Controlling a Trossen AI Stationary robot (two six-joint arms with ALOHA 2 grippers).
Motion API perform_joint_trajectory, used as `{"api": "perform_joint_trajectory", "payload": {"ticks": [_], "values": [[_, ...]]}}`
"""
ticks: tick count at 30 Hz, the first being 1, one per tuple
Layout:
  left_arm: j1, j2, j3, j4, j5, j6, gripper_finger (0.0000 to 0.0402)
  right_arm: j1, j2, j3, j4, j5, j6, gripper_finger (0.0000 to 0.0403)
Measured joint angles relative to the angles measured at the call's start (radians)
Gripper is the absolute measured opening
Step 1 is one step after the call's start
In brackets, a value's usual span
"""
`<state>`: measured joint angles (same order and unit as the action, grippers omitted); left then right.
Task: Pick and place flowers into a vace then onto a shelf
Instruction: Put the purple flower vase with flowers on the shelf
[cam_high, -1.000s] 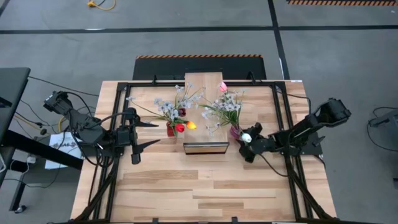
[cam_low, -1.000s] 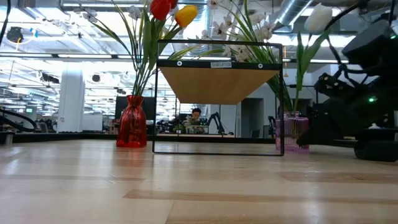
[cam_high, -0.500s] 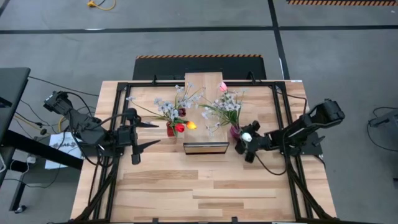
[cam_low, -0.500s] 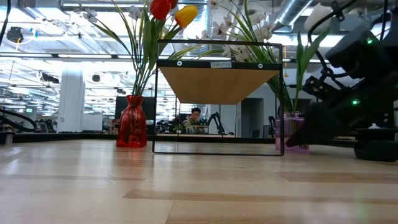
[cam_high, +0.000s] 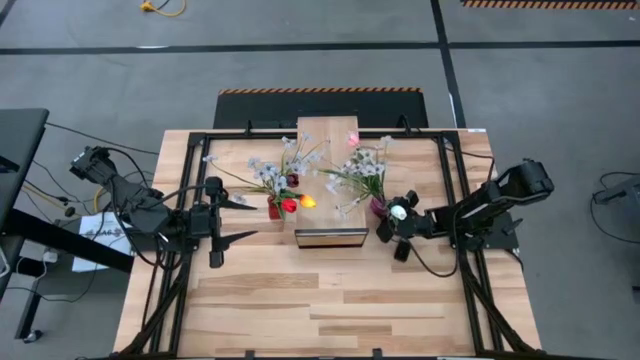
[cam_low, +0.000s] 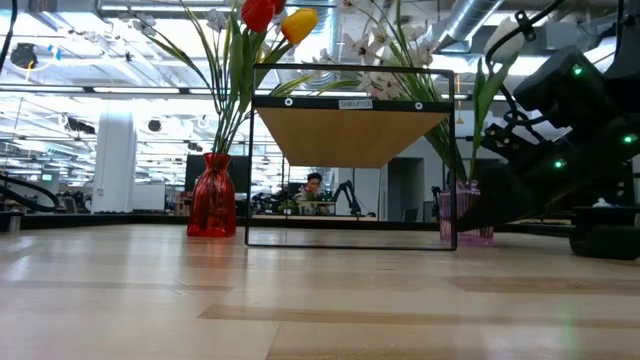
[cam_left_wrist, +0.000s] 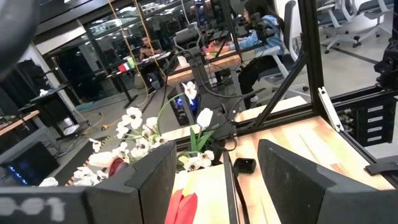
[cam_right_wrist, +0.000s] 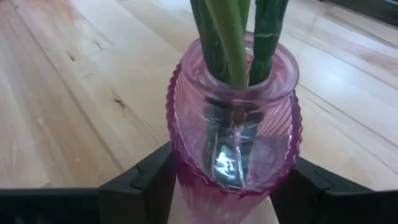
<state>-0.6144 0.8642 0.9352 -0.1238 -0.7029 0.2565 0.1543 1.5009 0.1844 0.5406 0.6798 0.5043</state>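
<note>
A pink glass vase (cam_right_wrist: 233, 143) stands on the table right of the shelf (cam_high: 327, 180), a light plank on a black frame. It holds green stems (cam_right_wrist: 231, 37) with pale blossoms, a pink tulip (cam_high: 352, 140) and a white tulip (cam_high: 398, 212). My right gripper (cam_high: 388, 220) is shut on this vase. A red vase (cam_high: 274, 209) with a red tulip and a yellow tulip (cam_high: 307, 201) stands left of the shelf. My left gripper (cam_left_wrist: 214, 186) hangs open above the table, left of the red vase, with nothing between its fingers. My right gripper has the pink vase's lower body (cam_right_wrist: 180, 168) between its two fingers (cam_right_wrist: 140, 183), one on each side. The fingers come from the table's right, slanting down. The vase stands upright with its base on the table.
The black frame rails (cam_high: 455, 190) run along the tabletop's sides and back. The near half of the wooden tabletop (cam_high: 320, 300) lies bare. Beyond the table in the low view a person (cam_low: 316, 186) sits far off.
My right gripper has moved toward the table's left, up to the pink vase, and its fingers now stand against the vase's sides. The vase with its flowers has shifted slightly toward the shelf.
</note>
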Motion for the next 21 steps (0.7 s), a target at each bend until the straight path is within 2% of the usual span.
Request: {"api": "perform_joint_trajectory", "payload": {"ticks": [2, 21], "values": [[0.000, 0.000, 0.000, 0.000, 0.000, 0.000, 0.0217, 0.000, 0.000, 0.000, 0.000, 0.000, 0.000, 0.0190], [0.000, 0.000, 0.000, -0.001, 0.000, 0.000, 0.0217, 0.000, 0.000, -0.001, 0.028, -0.002, 0.012, 0.0191]]}}
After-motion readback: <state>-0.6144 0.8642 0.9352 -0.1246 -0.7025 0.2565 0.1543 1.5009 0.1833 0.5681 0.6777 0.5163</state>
